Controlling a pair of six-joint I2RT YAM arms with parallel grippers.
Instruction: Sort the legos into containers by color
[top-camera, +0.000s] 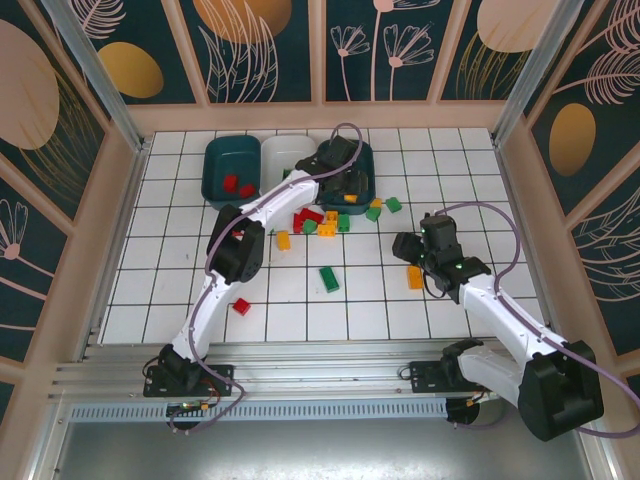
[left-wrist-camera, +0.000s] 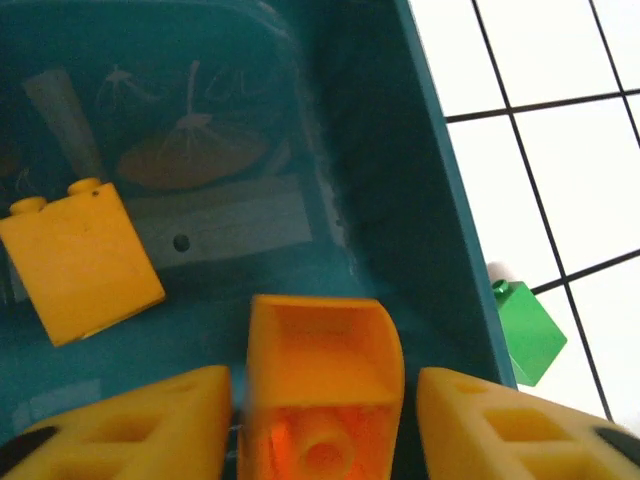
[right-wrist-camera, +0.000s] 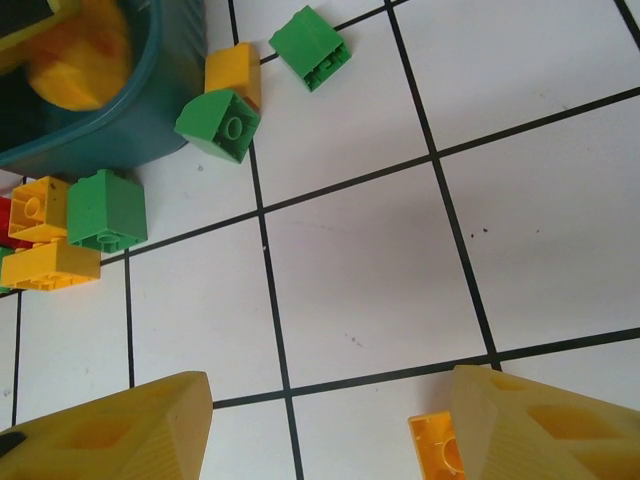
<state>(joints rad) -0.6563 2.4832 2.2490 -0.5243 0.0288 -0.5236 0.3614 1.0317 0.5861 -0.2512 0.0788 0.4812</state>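
This is a robot test cell in a lab, not a home or a shop. A white table (top-camera: 440, 160) ruled with a black grid fills the middle of the top view. It is boxed in by wood-framed wall panels (top-camera: 260, 50) printed with flowers and leaves on dark teal. Bare aluminium posts (top-camera: 95, 70) rise at the upper left and upper right. A slotted aluminium rail (top-camera: 320, 380) along the bottom carries the bases of two white-and-black arms (top-camera: 215, 295).

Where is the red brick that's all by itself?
In the top view, the red brick lies on the table at the near left, just beside the left arm; a green brick sits to its right.
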